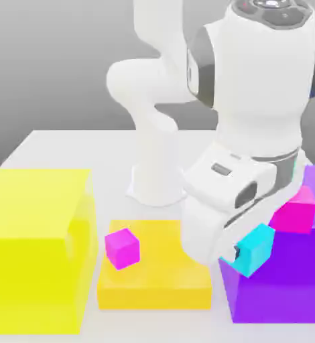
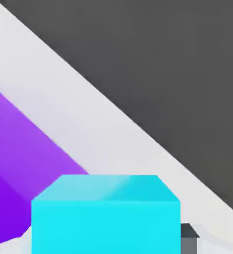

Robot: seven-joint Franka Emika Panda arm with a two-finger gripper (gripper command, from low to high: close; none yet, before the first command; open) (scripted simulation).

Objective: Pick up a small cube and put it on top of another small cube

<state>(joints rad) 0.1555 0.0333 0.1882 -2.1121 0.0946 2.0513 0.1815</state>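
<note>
- On the exterior view's left, a big translucent yellow block (image 1: pixel 36 248) stands on the white desk (image 1: pixel 53 147).
- Just beside it lies a flat orange slab (image 1: pixel 153 278), with a small magenta cube (image 1: pixel 122 248) tilted on its near-left part.
- Behind the slab rises the white arm (image 1: pixel 254 100), bent down toward the exterior view's right.
- Its gripper (image 1: pixel 247 253) is clenched on the small cyan cube (image 1: pixel 256 249) (image 2: pixel 106 216), held in front of the near-left corner of the big purple block (image 1: pixel 281 281) (image 2: pixel 19 149); whether cube and block touch, I cannot tell.
- Farther right, another magenta cube (image 1: pixel 295 211) sits on the purple block.
</note>
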